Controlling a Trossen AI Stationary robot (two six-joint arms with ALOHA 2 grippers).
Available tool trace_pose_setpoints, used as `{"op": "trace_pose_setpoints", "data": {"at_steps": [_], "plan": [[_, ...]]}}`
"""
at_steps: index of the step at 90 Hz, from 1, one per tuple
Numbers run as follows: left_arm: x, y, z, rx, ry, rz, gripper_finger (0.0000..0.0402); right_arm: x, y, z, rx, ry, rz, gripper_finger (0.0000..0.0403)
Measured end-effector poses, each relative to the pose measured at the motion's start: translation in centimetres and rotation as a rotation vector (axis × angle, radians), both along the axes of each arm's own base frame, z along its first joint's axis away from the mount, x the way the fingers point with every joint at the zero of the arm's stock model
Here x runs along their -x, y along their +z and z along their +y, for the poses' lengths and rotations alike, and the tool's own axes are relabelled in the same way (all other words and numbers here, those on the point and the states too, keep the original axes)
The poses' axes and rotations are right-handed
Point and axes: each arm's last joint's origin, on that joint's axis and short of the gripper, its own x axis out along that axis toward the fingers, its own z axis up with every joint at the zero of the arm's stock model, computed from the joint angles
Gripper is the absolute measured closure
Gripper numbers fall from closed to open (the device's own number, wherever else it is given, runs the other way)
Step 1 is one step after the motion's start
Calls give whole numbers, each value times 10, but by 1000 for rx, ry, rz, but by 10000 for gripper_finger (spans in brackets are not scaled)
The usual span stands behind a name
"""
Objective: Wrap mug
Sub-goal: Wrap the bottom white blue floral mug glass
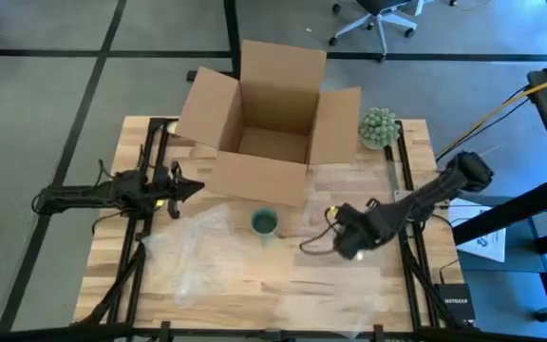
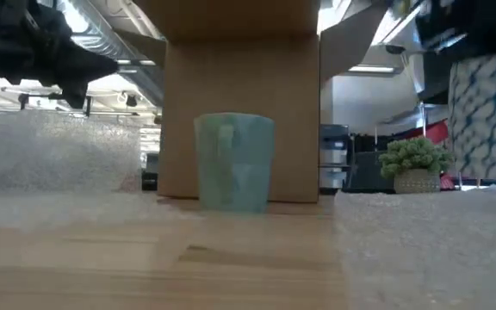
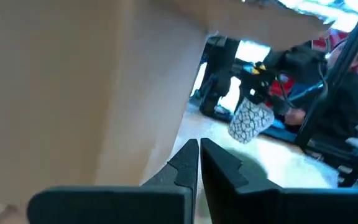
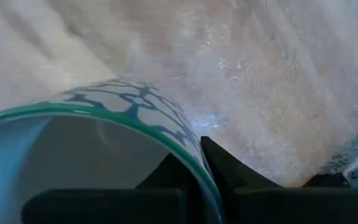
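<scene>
1. Wooden table [image 1: 254, 296] first: a teal mug [image 1: 265, 222] stands upright before the cardboard box [image 1: 264, 119].
2. Right hand [image 1: 348, 239] clamps a patterned mug [image 4: 135, 99] by its rim, over bubble wrap [image 4: 272, 81], nearer the teal mug.
3. Left hand [image 3: 199, 146] is pinched closed and empty beside the box.

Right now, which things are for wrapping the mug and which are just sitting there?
For the job: patterned mug held in the right gripper; bubble wrap; probably the cardboard box.
Just sitting: little plant; green mug; left gripper, shut, waiting by the box.
</scene>
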Motion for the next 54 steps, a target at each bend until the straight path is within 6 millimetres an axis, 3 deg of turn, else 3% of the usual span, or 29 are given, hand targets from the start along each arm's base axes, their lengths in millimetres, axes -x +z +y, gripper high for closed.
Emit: {"op": "trace_pose_setpoints", "data": {"at_steps": [21,45,54], "plan": [[-1,-1,0,34,6,6,402,-2,-28,-15,-87,-13,-30,394],[-1,-1,1,22,15,5,402,-1,-30,-17,-76,-19,-16,349],[-1,-1,1,19,14,6,402,1,-18,-17,-62,-21,37,314]]}}
